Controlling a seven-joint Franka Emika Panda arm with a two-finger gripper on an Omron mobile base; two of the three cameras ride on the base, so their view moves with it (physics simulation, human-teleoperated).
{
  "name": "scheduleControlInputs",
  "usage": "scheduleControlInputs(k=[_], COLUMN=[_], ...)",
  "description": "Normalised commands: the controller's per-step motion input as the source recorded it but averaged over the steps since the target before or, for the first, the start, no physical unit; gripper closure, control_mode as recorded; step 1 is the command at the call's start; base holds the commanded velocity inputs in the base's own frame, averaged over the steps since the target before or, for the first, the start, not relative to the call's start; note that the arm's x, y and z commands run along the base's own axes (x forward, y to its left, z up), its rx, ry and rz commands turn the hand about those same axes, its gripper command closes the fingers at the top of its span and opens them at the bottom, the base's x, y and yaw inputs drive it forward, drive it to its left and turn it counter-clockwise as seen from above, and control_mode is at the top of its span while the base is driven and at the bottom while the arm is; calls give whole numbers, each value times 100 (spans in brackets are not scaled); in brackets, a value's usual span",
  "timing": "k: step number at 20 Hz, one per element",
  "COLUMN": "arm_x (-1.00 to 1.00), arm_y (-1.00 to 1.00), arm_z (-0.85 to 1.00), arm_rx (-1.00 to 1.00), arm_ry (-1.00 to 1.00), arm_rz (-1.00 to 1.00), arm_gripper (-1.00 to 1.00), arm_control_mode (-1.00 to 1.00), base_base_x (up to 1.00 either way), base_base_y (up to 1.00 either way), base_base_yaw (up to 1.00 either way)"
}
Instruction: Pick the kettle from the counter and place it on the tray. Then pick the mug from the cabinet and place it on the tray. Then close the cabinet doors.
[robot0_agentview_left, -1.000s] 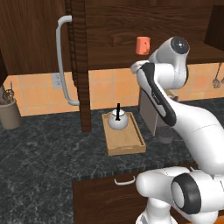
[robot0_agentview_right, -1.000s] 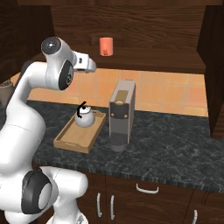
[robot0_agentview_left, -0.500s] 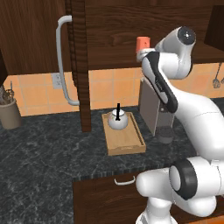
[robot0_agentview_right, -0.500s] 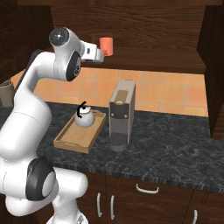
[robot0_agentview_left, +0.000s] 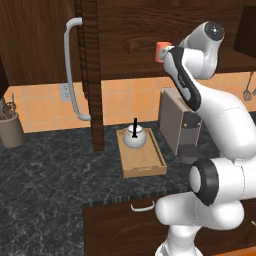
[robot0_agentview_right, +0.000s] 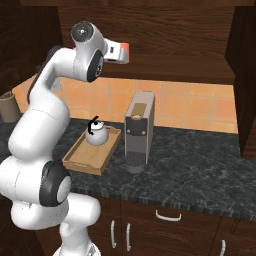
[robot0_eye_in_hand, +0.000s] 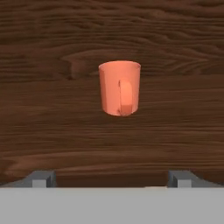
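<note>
- One item left to handle, judging by the left base view: kettle (robot0_agentview_left: 134, 137) already sitting on the tray (robot0_agentview_left: 145, 165) on the dark table (robot0_agentview_left: 50, 180); mug (robot0_agentview_left: 161, 51) up on the cabinet (robot0_agentview_left: 125, 35) shelf, partly hidden behind the raised arm. Best to reach straight in at shelf height, clear of the open cabinet door (robot0_agentview_left: 91, 75) with its curved bar handle.
- Seen from the right base view: hand held level at the shelf, mug (robot0_agentview_right: 123, 51) just past the end of it, touching or apart impossible to tell. Coffee machine (robot0_agentview_right: 138, 131) standing just beside the tray (robot0_agentview_right: 80, 161) — worth a high, wide arc on the way down.
- Straight ahead in the hand view: mug (robot0_eye_in_hand: 120, 87) upright, orange-red, cylindrical, handle turned toward the camera, wood all round. Tool (robot0_eye_in_hand: 112, 178) spread wide apart, nothing between the tips, mug centred above the gap. Advisable to push forward until the body sits between the fingers, then close across the walls, not the handle.
</note>
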Motion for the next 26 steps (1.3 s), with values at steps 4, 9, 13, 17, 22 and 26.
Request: scheduleControlInputs(k=[4, 9, 13, 17, 22, 26], arm_x=[47, 32, 28, 32, 32, 28], arm_y=[-1, 0, -4, -10, -12, -5], arm_z=[0, -1, -1, -2, -5, -10], arm_rx=[0, 0, 0, 0, 0, 0], arm_ry=[0, 0, 0, 0, 0, 0], arm_rz=[0, 0, 0, 0, 0, 0], arm_gripper=[-100, -100, -100, -100, -100, -100], arm_control_mode=[-100, -100, -100, -100, -100, -100], base_base_x=[0, 0, 0, 0, 0, 0], base_base_y=[0, 0, 0, 0, 0, 0], base_base_yaw=[0, 0, 0, 0, 0, 0])
